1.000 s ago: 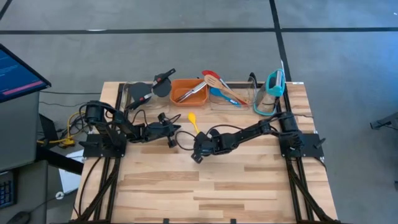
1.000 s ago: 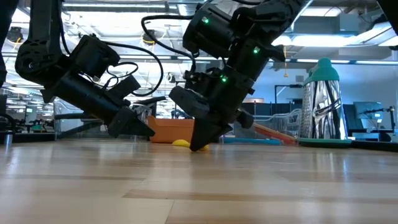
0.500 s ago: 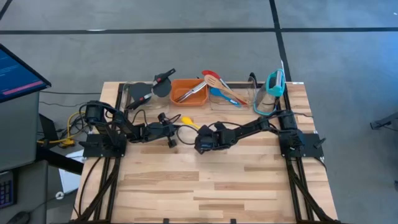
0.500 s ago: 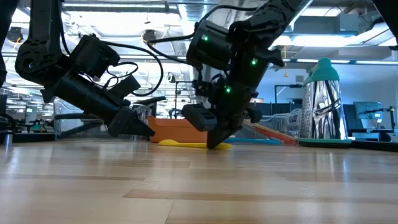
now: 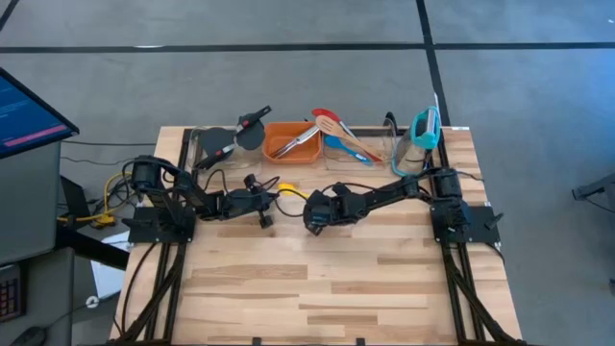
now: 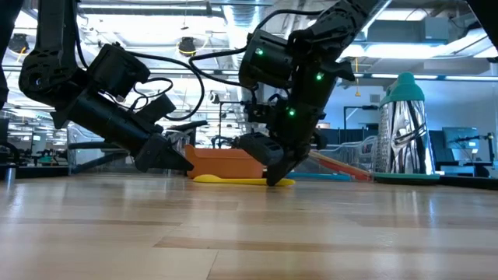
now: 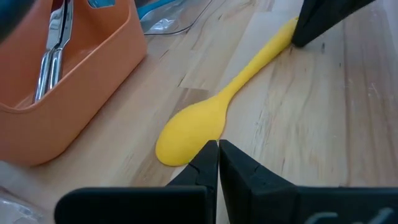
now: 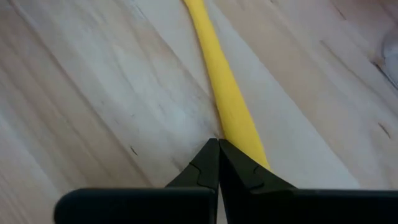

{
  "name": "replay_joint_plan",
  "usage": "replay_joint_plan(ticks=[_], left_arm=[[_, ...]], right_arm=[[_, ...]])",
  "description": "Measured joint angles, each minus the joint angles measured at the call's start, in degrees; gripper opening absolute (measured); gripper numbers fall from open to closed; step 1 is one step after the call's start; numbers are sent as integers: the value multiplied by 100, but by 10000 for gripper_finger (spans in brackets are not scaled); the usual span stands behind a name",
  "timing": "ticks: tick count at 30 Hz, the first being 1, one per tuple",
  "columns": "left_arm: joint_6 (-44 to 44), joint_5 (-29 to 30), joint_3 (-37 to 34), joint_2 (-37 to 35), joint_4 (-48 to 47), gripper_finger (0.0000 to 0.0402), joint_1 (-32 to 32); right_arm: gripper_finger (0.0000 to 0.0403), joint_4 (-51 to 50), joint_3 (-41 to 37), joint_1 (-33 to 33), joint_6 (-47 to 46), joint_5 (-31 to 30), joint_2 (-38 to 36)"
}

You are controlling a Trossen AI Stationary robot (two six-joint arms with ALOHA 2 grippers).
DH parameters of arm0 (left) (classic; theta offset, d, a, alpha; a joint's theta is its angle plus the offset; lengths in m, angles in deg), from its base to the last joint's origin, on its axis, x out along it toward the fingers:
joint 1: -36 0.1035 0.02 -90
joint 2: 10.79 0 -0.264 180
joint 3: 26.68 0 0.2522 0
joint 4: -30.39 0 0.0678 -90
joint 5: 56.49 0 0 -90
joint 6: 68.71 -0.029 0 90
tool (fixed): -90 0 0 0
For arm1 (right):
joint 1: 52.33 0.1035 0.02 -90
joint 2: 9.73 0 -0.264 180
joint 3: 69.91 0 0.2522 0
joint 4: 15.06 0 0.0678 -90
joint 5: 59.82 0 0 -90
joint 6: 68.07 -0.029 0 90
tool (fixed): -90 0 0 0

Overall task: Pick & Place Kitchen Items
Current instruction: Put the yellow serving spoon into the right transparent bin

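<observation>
A yellow spoon (image 5: 291, 191) lies flat on the wooden table in front of the orange bin (image 5: 293, 141). Its bowl (image 7: 189, 132) points toward the left arm and its handle toward the right arm. My right gripper (image 8: 217, 144) is shut, and its tips are down at the handle's free end; it also shows in the low view (image 6: 274, 177). My left gripper (image 7: 217, 148) is shut and empty, low over the table just short of the spoon's bowl; it also shows in the high view (image 5: 273, 204). Metal tongs (image 7: 53, 46) lie in the orange bin. My right gripper has its shut fingertips (image 8: 208, 163) against the yellow spoon's handle near its free end (image 8: 239, 127). It comes slanting down from the table's right side. The tips lie along the handle. The spoon lies flat on the table.
One clear bin (image 5: 216, 144) at the far left holds black spatulas. Another clear bin (image 5: 360, 144), right of the orange bin, holds red and blue spoons and a wooden fork. A teal-topped grater (image 6: 403, 128) stands at the far right. The near half of the table (image 5: 317, 288) is bare wood.
My right gripper has moved from nearer the table's front toward the far edge, up to the yellow spoon's handle end. The spoon has slid and turned on the table; it now lies more crosswise, its bowl closer to my left gripper.
</observation>
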Motion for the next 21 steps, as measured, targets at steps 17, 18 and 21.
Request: replay_joint_plan(ticks=[17,18,21], left_arm=[[256,-2,-72,-2,-81,3,-2],[256,-2,-74,-2,-84,3,-2],[256,-2,-80,-2,-75,3,0]], right_arm=[[0,1141,-1102,-405,1644,1542,-1631],[0,1453,-1292,-432,1800,1715,-1730],[0,2291,-1817,-488,2158,2072,-1954]])
